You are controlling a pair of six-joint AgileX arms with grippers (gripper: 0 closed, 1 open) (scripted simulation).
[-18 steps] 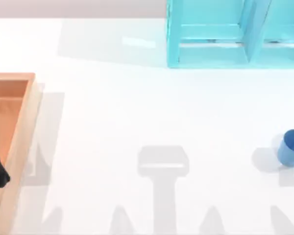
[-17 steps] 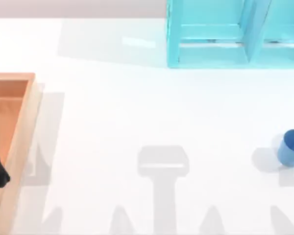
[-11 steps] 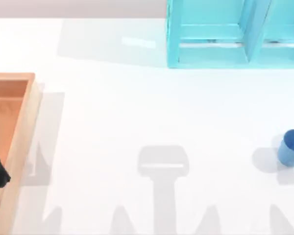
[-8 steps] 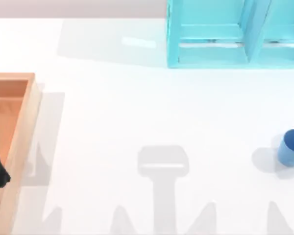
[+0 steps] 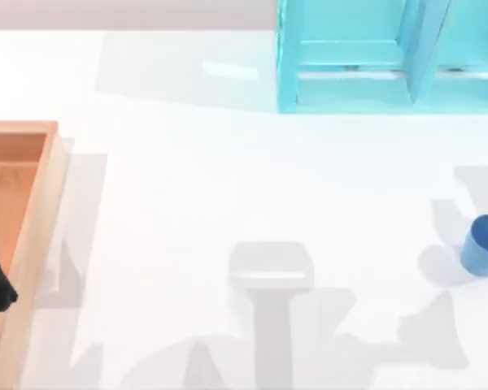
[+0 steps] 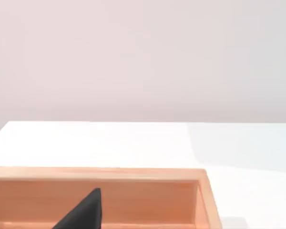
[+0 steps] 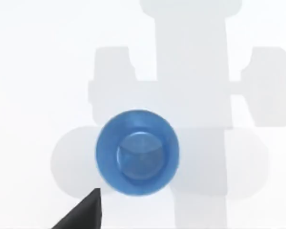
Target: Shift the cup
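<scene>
The cup (image 5: 483, 244) stands upright at the worktop's (image 5: 252, 187) 3 o'clock edge, bare surface around; hand state cannot be told.

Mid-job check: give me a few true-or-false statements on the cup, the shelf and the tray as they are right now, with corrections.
1. The cup stands upright on the table, near its right edge. True.
2. The cup sits inside the turquoise shelf. False: it is on the open table, well apart from the shelf at the far side.
3. The right wrist view looks straight down into the cup's open mouth. True.
4. The wooden tray is at the table's right side. False: it is at the left edge.
5. Something lies inside the cup. False: its inside looks empty.
</scene>
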